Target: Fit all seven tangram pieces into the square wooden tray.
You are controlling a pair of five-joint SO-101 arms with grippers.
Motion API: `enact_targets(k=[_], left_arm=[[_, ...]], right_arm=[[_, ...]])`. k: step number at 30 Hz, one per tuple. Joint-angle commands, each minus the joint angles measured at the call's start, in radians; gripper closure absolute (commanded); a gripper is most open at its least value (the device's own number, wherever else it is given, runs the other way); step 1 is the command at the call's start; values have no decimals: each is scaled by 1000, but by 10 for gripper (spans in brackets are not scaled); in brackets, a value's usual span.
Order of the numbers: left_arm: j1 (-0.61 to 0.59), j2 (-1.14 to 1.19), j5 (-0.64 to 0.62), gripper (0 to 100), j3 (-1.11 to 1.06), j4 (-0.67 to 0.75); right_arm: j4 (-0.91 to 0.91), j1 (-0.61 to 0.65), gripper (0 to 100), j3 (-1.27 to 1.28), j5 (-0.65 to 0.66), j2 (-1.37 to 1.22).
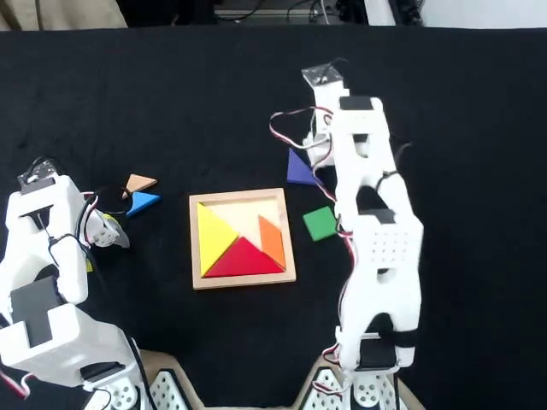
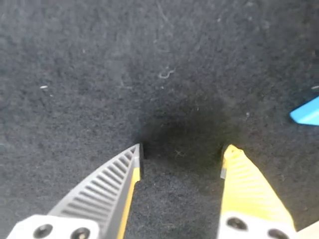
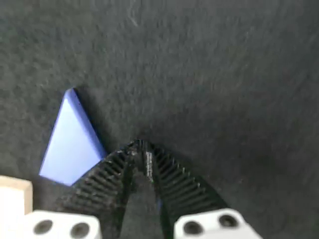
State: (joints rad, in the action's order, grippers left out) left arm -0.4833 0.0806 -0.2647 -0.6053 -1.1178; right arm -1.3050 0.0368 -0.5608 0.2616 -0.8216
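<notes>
Bench (image 1: 444, 77) from above: the square wooden tray (image 1: 244, 279) sits at its middle holding three pieces, yellow (image 1: 214, 235), red (image 1: 245, 258) and orange (image 1: 272, 239). Four lie outside: the tan triangle (image 1: 141, 182) and light blue triangle (image 1: 142, 202) close together, the green square (image 1: 320, 223) just beside the tray, and the dark blue triangle (image 1: 299, 168) partly hidden by the right arm (image 1: 376, 239).

Left wrist view: the left gripper (image 2: 182, 152) is spread wide over bare cloth, holding nothing. The light blue triangle (image 2: 306, 112) is cut off at the edge.

Right wrist view: the right gripper (image 3: 142, 147) is closed and empty, just beside the dark blue triangle (image 3: 72, 142).

We take this for a robotics lab bench: a table (image 1: 128, 102) under black felt, the white plastic left arm (image 1: 38, 256) and right arm (image 1: 380, 248) trailing bare servo wires (image 1: 278, 126), loose cables (image 1: 273, 10) beyond the right gripper (image 3: 142, 147).
</notes>
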Motion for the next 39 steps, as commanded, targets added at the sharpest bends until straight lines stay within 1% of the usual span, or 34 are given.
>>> enact_targets(k=[1,4,11,16,21,27,39], left_arm=[[39,3,5,737,-5,14],[39,3,5,737,-5,14],[39,3,5,737,-5,15],[39,3,5,737,-5,17],[39,3,5,737,-5,17],[39,3,5,737,-5,18],[39,3,5,737,-5,20]], right_arm=[[-97,21,988,-200,-15,-2],[-103,38,988,-255,-17,-8],[-163,98,988,-231,-11,-7],[-107,92,988,-189,-9,-48],[-110,89,988,-193,-8,-93],[-117,44,988,-193,-9,-64],[-252,49,988,-183,-8,51]])
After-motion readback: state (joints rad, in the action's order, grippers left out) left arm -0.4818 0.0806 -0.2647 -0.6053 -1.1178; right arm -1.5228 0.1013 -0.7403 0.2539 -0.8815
